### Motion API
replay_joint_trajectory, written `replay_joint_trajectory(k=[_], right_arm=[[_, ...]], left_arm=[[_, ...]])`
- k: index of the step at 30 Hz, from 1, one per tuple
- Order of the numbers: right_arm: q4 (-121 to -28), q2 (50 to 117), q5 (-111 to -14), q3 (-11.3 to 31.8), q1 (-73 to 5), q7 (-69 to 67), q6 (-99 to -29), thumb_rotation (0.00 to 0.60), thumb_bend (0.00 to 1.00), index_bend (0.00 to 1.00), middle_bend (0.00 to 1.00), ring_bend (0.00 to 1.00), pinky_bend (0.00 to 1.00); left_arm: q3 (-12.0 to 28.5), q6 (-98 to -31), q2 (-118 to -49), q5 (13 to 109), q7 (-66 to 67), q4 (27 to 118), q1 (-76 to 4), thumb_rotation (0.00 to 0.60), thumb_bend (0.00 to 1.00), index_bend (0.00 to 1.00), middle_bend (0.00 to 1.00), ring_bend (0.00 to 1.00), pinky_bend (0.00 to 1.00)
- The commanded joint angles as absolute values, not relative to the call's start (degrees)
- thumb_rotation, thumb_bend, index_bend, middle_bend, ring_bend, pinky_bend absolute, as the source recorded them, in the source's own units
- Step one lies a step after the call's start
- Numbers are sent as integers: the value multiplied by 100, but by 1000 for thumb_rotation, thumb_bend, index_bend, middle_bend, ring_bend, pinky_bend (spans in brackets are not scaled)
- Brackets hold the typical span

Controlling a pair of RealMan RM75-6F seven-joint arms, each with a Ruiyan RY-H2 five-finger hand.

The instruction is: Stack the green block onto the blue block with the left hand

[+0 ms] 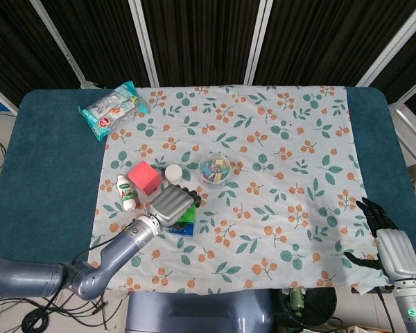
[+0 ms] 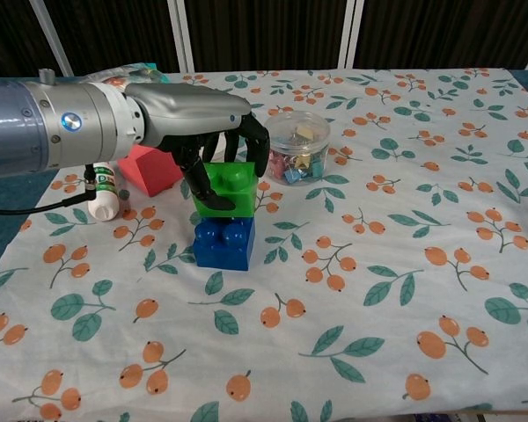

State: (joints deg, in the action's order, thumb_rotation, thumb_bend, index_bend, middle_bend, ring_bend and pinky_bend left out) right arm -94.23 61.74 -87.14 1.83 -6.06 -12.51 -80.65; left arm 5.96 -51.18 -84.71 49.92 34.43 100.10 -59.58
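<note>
The left hand point(image 2: 213, 123) pinches the green block point(image 2: 225, 188) (just above the blue block point(image 2: 223, 243)); the right hand point(image 1: 386, 239) rests spread at the desk point(image 1: 48, 173) edge.

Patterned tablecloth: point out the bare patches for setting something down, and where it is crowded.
Free: the floral tablecloth between the clear plastic clip tub and the right hand. Crowded: near-left, where the left hand holds the green block just above the blue block, beside the red cube.
</note>
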Motion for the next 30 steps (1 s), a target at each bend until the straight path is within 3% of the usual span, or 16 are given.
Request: replay_joint_trajectory(k=[1, 30], right_arm=[[-9420, 6174, -8713, 184, -606, -1253, -8066, 600, 106, 0, 0, 0, 205], [-9433, 6170, -8691, 189, -607, -1274, -8051, 600, 106, 0, 0, 0, 205]], left_arm=[[585, -5122, -8476, 4986, 3440, 10001, -5964, 600, 398, 507, 505, 400, 489], [341, -5040, -8715, 5064, 3320, 9624, -5938, 600, 398, 508, 506, 400, 489]])
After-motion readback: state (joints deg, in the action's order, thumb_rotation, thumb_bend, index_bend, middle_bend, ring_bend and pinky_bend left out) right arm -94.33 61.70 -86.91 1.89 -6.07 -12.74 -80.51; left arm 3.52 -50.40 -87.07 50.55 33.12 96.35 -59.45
